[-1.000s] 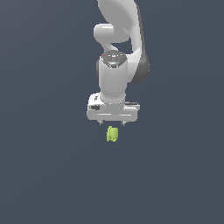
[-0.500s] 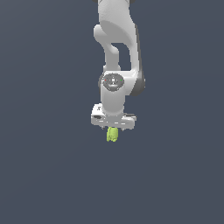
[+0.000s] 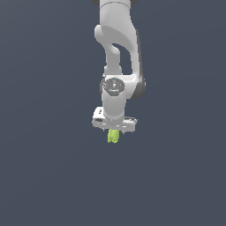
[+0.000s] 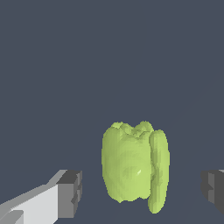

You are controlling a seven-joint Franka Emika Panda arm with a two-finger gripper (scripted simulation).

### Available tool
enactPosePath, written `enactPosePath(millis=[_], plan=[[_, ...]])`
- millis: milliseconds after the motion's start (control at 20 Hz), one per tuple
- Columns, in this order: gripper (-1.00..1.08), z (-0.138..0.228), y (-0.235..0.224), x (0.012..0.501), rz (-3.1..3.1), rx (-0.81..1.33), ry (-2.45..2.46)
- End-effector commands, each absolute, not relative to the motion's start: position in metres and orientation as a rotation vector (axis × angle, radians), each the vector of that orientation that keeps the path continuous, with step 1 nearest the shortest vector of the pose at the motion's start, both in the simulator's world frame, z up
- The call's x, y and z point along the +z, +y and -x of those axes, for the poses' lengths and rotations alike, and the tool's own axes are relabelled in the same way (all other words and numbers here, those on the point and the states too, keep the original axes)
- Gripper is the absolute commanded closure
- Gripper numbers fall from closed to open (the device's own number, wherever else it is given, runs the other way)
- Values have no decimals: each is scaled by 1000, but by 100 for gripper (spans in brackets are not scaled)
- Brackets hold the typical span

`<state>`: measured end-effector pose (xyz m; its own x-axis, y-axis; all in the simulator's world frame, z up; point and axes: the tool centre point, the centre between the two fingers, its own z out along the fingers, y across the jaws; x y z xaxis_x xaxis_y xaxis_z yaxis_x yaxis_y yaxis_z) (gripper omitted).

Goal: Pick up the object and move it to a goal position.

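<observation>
The object (image 3: 113,136) is a small lumpy yellow-green piece with ridged sides, and it shows just under the white hand in the exterior view. My gripper (image 3: 113,132) is straight above it, pointing down. In the wrist view the object (image 4: 131,168) stands between the two grey fingertips (image 4: 70,193), with a clear gap on each side. My gripper (image 4: 141,190) is open and straddles the object without touching it. In the exterior view the fingers are mostly hidden behind the hand and the object.
The white arm (image 3: 117,53) rises from the hand to the top of the exterior view. Around it there is only a uniform dark grey-blue background (image 3: 44,176); no other objects or edges show.
The hand has come down toward the object and turned a little about its vertical axis. The object has stayed in the same place.
</observation>
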<state>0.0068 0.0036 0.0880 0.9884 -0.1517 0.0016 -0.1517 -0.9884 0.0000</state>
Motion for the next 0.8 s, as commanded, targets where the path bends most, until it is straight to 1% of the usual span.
enactPosePath(millis=[0,250,500,550,750], plan=[[-92,-6,3,77,-3132,0,-241],[-92,-5,4,52,-3132,0,-243],[-92,-6,4,45,-3132,0,-244],[108,-6,4,45,-3132,0,-244],[108,-6,4,45,-3132,0,-244]])
